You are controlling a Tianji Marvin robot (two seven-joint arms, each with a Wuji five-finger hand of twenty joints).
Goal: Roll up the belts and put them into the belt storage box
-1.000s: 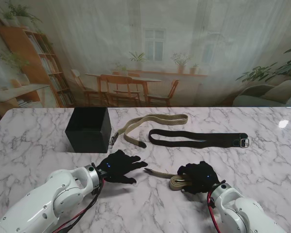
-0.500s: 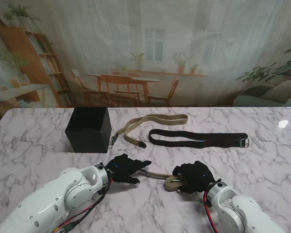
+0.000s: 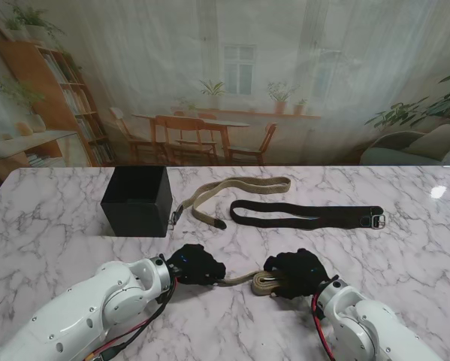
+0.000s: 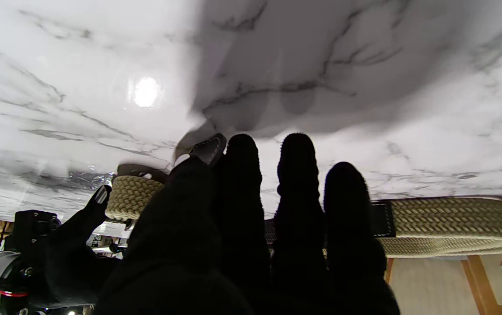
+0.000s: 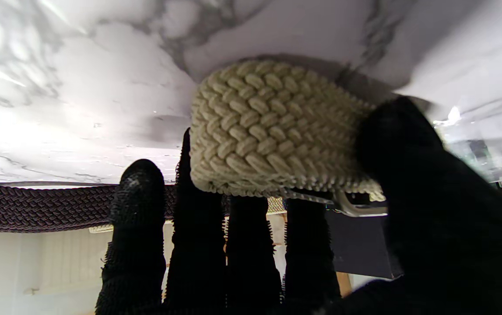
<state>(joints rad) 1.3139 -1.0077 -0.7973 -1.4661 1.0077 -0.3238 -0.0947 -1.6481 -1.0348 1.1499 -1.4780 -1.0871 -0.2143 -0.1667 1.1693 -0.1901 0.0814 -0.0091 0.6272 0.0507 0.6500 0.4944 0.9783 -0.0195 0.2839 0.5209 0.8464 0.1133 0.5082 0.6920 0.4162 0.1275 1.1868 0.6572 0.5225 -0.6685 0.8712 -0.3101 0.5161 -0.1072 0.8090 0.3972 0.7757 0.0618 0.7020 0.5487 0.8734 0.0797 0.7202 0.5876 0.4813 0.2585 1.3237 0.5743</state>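
On the near part of the marble table (image 3: 52,218), a tan woven belt (image 3: 243,278) lies between the two black-gloved hands. Its right end is wound into a small coil (image 3: 268,283), and the right hand (image 3: 298,272) is closed around that coil. In the right wrist view the coil (image 5: 272,131) sits against the table with the thumb pressed on one side and the four fingers (image 5: 139,210) reaching past it on the other; a metal buckle part shows at the coil's edge.

The left hand (image 3: 197,263) lies palm down on the belt's free tail, to the left of the coil. In the left wrist view its fingers (image 4: 296,175) are extended and close together, tips at the table, with the dark leather tip (image 4: 209,148) of the tail showing beside the thumb. Whether the hand pinches the tail or only presses on it, I cannot tell.

Farther off, two more belts lie loose and unrolled. A second tan belt (image 3: 236,188) is folded into a long loop in the middle, its buckle end just beside the box. A dark belt (image 3: 307,214), likewise looped, stretches to the right of it with its buckle at the far right end.

The black box (image 3: 137,201) stands at the far left, beyond the left hand and apart from it. Its dark inside is visible.
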